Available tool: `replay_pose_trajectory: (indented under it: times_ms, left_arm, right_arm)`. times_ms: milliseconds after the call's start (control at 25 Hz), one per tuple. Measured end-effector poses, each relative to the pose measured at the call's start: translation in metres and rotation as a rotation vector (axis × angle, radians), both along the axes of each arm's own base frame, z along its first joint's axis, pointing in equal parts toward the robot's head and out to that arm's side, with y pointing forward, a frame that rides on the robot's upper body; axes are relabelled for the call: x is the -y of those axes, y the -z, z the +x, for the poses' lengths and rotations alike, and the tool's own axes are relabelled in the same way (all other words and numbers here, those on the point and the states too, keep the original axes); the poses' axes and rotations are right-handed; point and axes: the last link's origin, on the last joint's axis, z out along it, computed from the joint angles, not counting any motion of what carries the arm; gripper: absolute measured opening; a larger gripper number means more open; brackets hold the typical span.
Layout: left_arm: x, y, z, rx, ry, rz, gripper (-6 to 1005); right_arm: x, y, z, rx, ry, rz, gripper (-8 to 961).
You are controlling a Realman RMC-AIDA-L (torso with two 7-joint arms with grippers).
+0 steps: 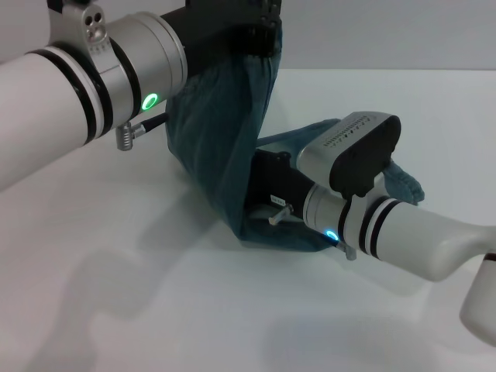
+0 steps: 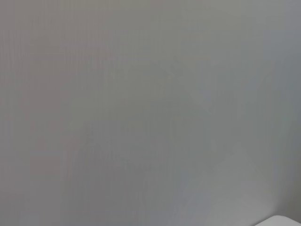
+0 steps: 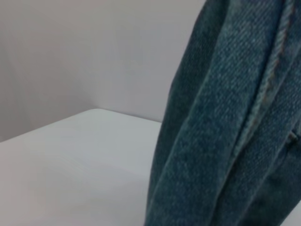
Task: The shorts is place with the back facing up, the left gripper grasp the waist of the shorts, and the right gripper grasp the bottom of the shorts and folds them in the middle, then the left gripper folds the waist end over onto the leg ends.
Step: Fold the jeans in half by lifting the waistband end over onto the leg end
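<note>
The blue denim shorts (image 1: 225, 147) hang in a long drape from my left gripper (image 1: 263, 35), which is raised at the top of the head view and shut on their gathered upper edge. The cloth falls to the white table (image 1: 116, 294) and bends there. Another part lies flat behind my right arm. My right gripper (image 1: 267, 198) sits low at the table, tucked against the lower fold, its tip hidden by the denim. In the right wrist view the shorts (image 3: 235, 141) hang close in thick folds. The left wrist view holds only a blank pale surface.
A corner of denim (image 1: 403, 182) pokes out on the table beyond my right arm. The table's far edge (image 1: 387, 71) runs across the back, against a pale wall.
</note>
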Motion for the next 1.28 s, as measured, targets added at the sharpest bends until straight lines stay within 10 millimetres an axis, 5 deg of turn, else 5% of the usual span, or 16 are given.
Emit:
replay_pose_trajectory:
  times_ms: [160,600,1280]
  left_arm:
    - [0.0,0.001,-0.002,-0.001,-0.005,0.0,25]
    - [0.0,0.011,-0.005,-0.003,-0.007,-0.015,24]
    - [0.009,0.073,0.005,0.069,0.066,-0.096,53]
  right_arm:
    - [-0.007,-0.007,0.01,0.004,0.036,0.029,425]
    - [-0.032,-0.075,0.085,0.018,0.237,0.306,425]
    - [0.014,-0.145,0.136,-0.01,0.361,0.561,425]
